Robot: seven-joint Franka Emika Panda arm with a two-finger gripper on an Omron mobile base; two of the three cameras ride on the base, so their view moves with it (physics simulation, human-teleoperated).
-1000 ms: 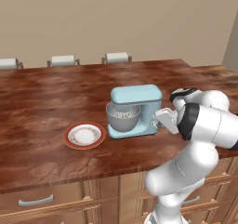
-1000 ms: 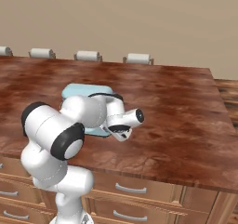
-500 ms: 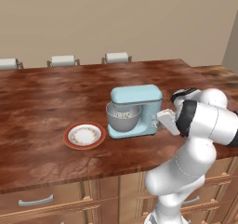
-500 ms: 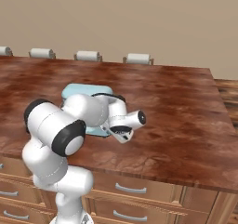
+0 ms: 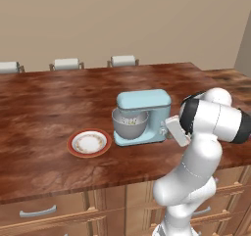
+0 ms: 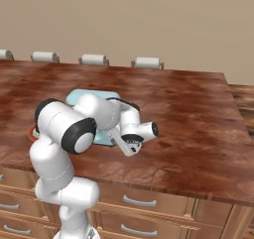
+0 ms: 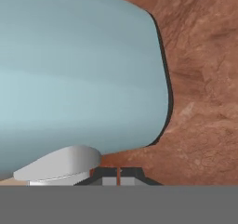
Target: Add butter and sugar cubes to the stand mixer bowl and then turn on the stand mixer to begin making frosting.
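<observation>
While clenched on nothing, pincer (image 7: 119, 174) sits just beside the stand mixer (image 7: 79, 74).

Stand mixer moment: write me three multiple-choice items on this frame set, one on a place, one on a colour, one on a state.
1. Where is the plate relative to the stand mixer in the left base view?
A. to its left on the counter
B. on top of its head
C. behind it by the chairs

2. What colour is the plate's rim?
A. blue
B. red
C. black

3. How is the gripper set?
A. wide open
B. shut on the plate
C. shut, holding nothing

Key: 1 A, the plate lies left of the stand mixer bowl. 2 B, a red ring circles the white centre. 3 C, in the hand view the fingertips meet with nothing between them, close to the mixer's side.
</observation>
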